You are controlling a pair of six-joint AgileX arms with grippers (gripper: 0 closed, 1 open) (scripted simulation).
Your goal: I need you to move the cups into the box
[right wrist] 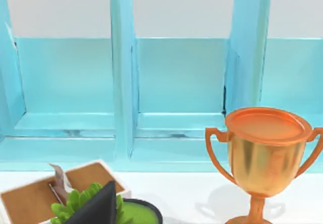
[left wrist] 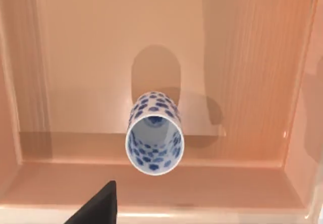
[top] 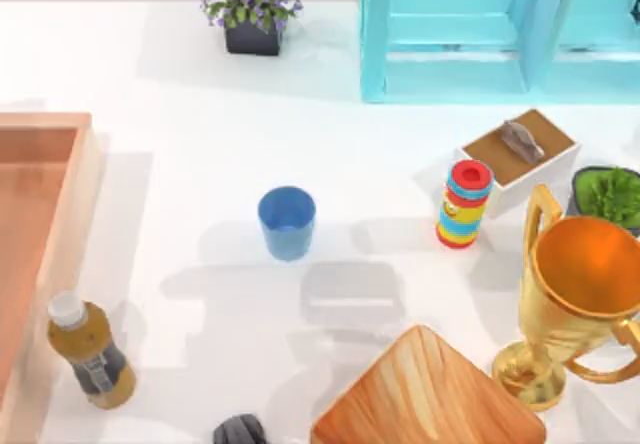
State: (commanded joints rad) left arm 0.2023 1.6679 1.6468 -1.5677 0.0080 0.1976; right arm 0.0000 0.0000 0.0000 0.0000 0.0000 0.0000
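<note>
Overhead, left end effector (left wrist: 96,206), state unclear, hangs above floral cup (left wrist: 154,133) inside box (left wrist: 151,188).

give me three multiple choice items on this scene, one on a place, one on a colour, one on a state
1. Where does the white cup with blue floral pattern stand?
A. inside the box
B. beside the trophy
C. on the cabinet

2. What colour is the tumbler at the table's middle?
A. red
B. blue
C. green

3. How does the tumbler stand?
A. tipped on its side
B. upside down
C. upright, mouth up

Answers: 1 A, the left wrist view shows it on the box floor; 2 B, the top view shows plain blue; 3 C, its open mouth faces up.
</note>
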